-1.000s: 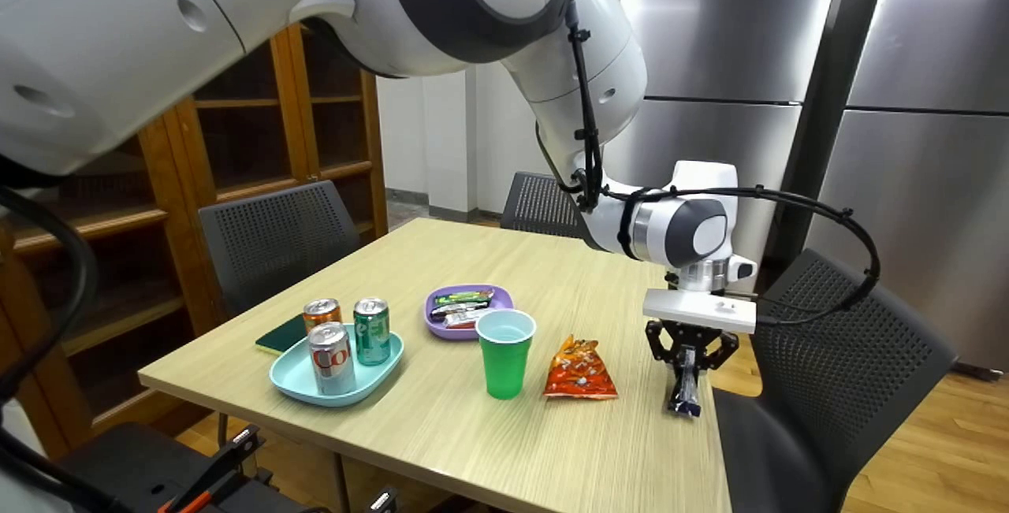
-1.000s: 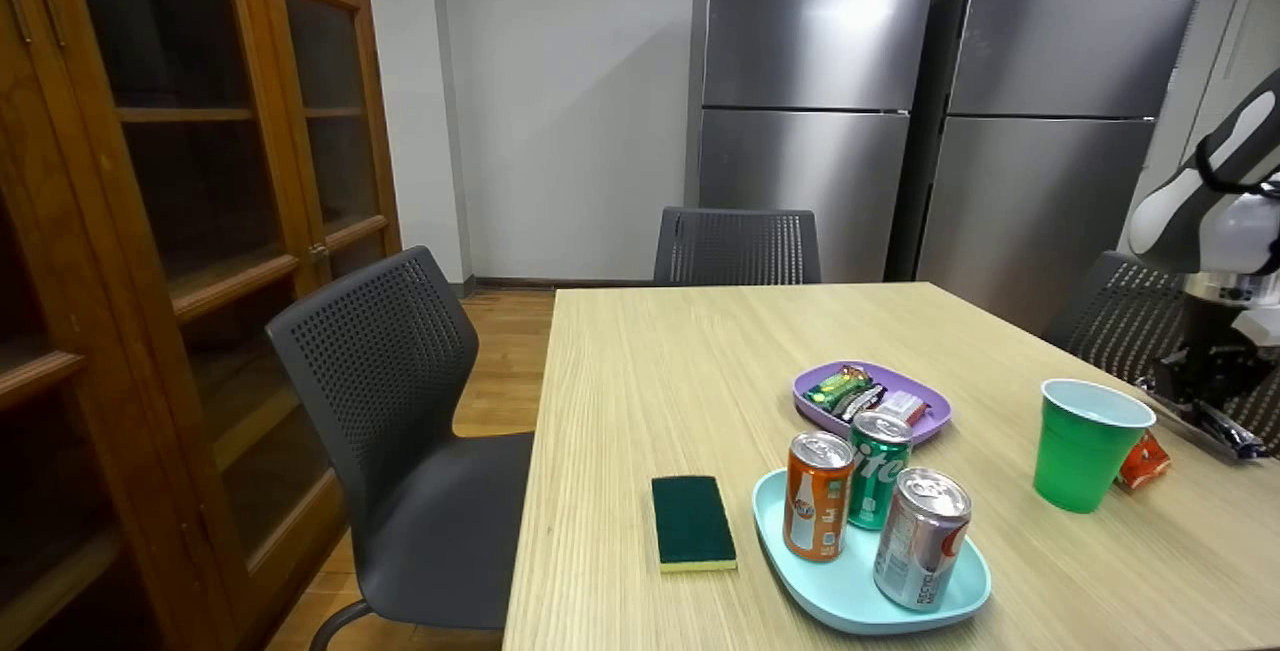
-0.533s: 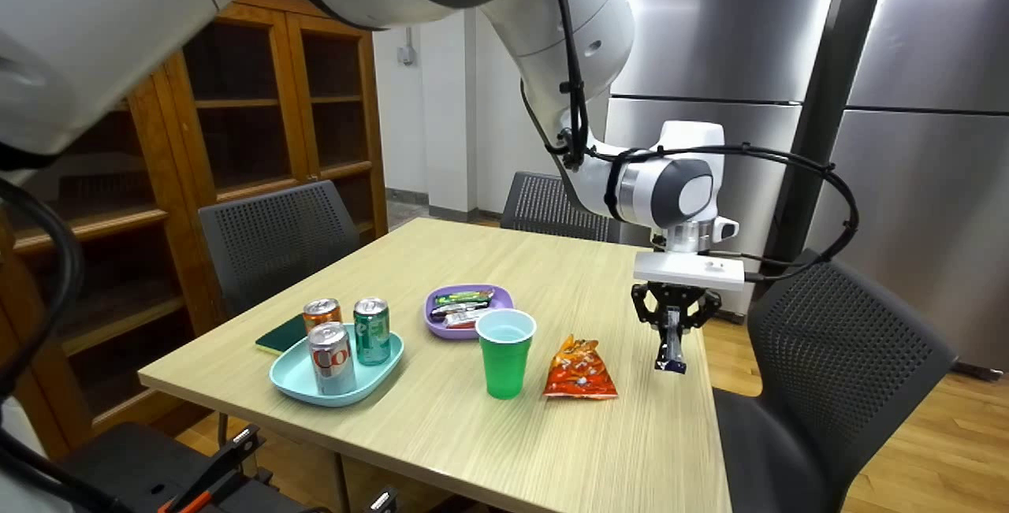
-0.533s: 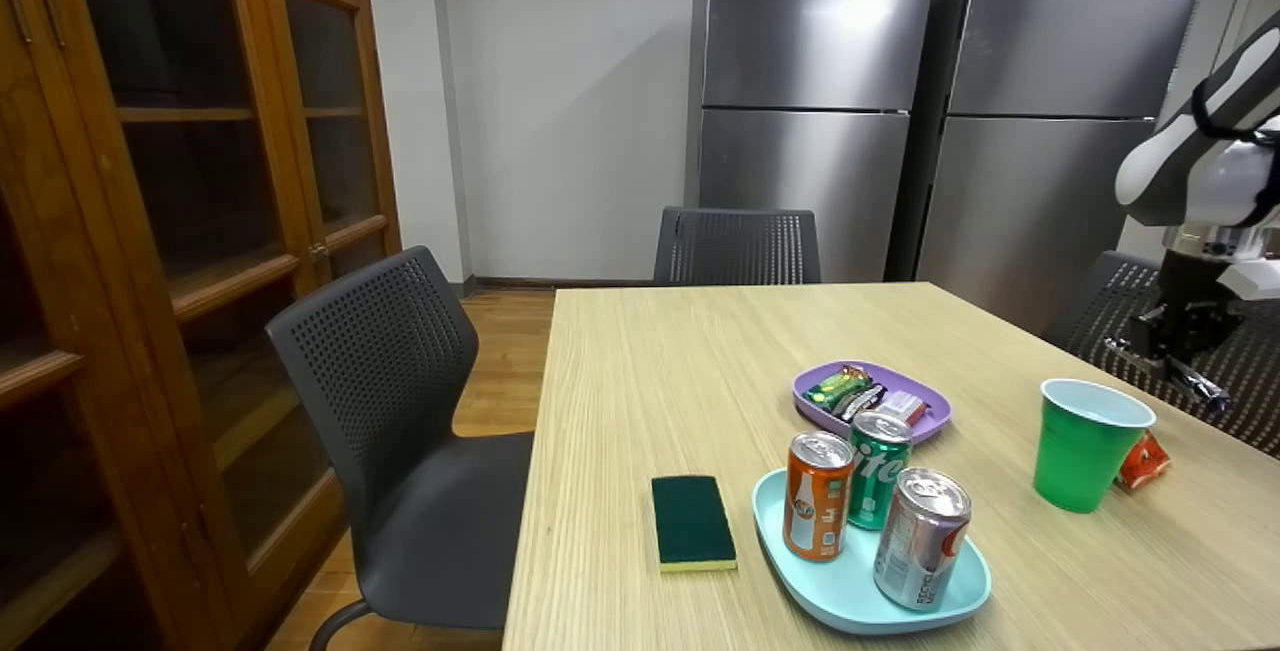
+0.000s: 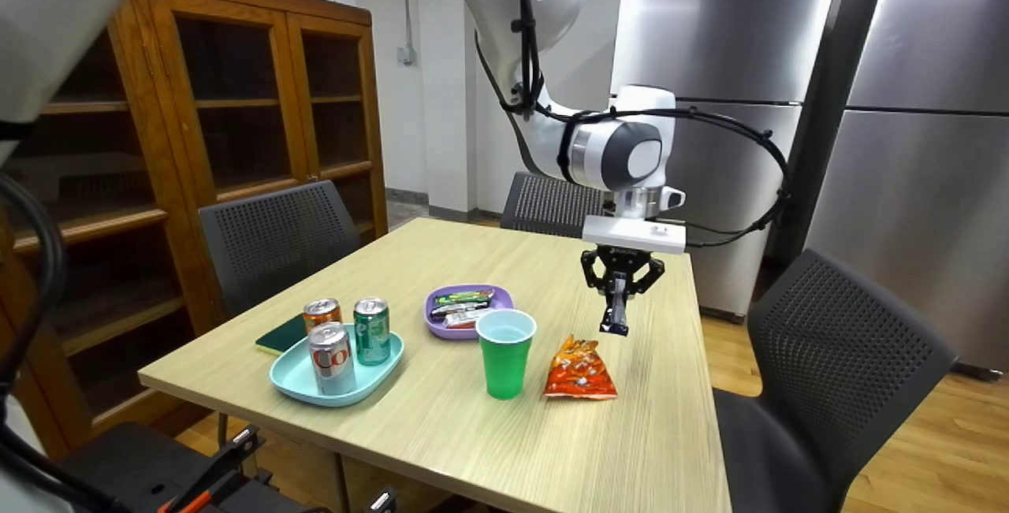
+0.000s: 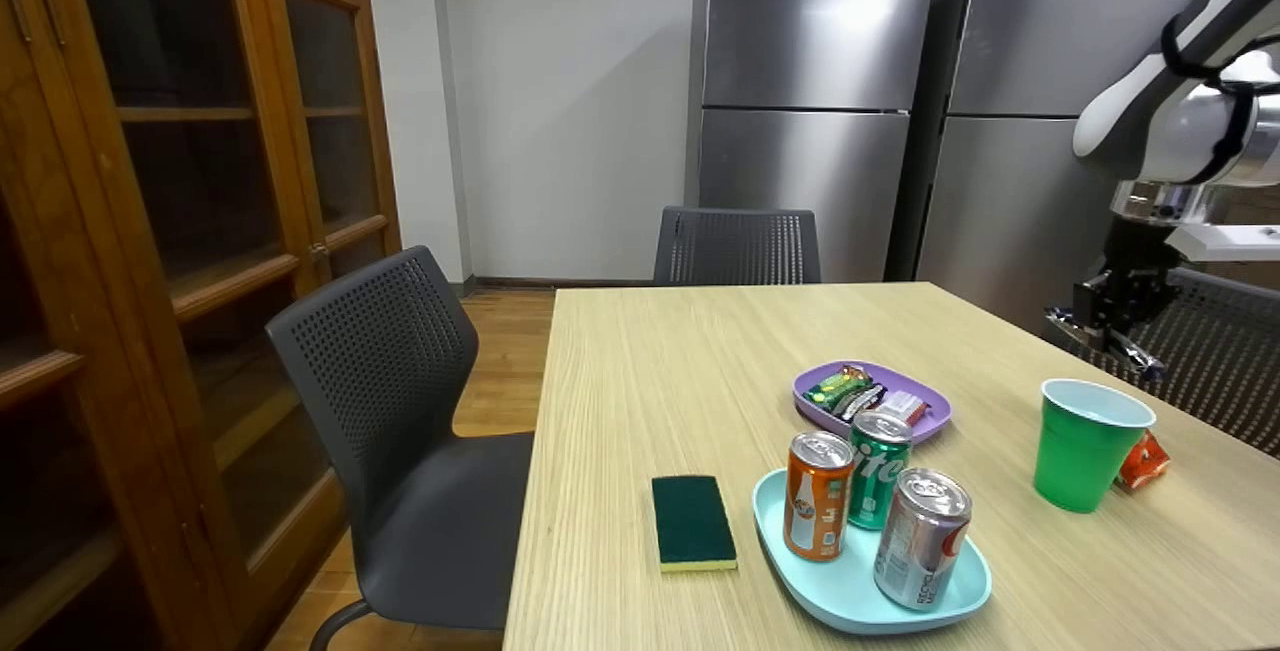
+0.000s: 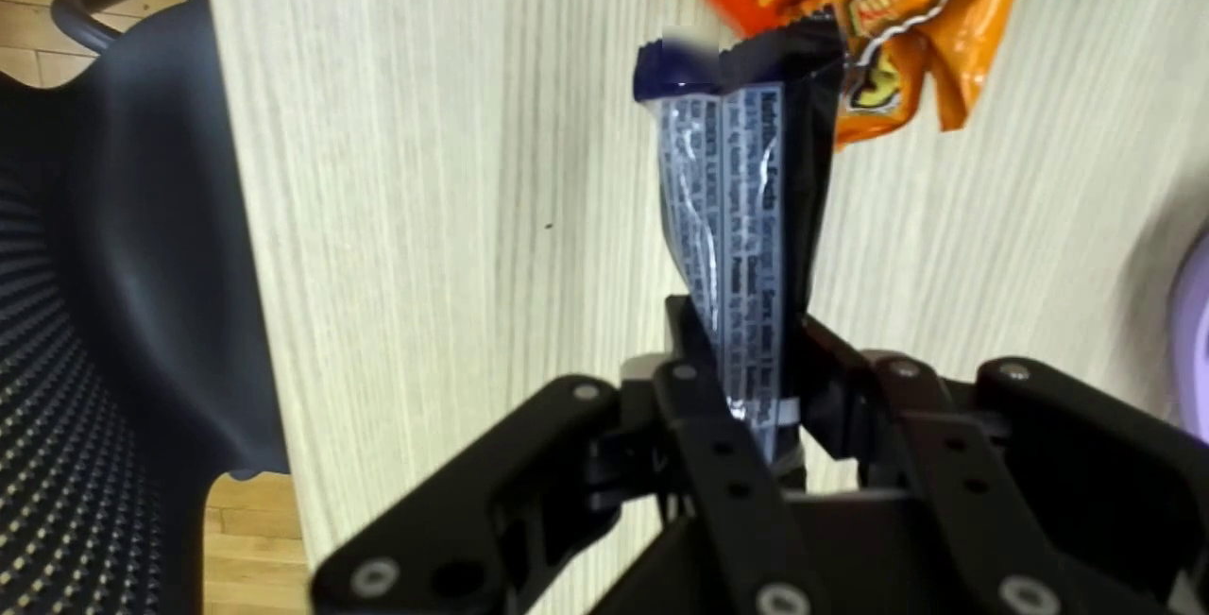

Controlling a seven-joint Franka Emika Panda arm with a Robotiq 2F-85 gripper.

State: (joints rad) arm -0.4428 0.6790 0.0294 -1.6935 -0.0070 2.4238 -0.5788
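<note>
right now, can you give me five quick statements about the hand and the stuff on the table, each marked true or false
1. The hand grips a wrapped bar. True.
2. The turquoise tray holds three cans. True.
3. Those cans all lie on their sides. False: they stand upright.
4. A green cup stands on the table. True.
5. The wrapped bar sticks out of the green cup. False: the hand holds it above the table.

Two steel refrigerators (image 6: 810, 136), wooden cabinet (image 6: 235, 288)
</note>
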